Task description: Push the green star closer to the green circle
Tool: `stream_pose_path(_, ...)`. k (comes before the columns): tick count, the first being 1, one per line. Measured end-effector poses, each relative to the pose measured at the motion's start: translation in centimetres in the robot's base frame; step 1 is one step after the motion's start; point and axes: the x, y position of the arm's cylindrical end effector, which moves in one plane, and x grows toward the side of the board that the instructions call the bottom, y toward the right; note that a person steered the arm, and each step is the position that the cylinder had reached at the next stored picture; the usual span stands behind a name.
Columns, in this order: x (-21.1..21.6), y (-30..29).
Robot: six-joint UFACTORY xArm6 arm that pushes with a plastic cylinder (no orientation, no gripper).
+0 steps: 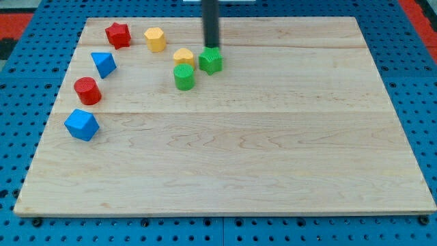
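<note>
Currently my tip (212, 46) sits at the top edge of the green star (210, 61); no jaws exist. Green circle (184, 77) lies just beside, toward the view's lower left.

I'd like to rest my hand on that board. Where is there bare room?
The board is bare right of the green star and below the blue cube. The top-left is crowded: all blocks sit there, my tip at the star's top edge.

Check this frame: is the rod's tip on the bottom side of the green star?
No, my tip sits at the top edge of the green star.
</note>
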Motion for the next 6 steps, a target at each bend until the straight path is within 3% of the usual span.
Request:
stream_pose_path(1,5.7,6.5)
stream_pose_path(2,0.1,4.0)
stream_pose_path(3,0.3,-5.3)
stream_pose_path(4,4.8,-1.0)
stream_pose_path(5,4.7,-0.9)
stream_pose_path(6,-0.9,-2.7)
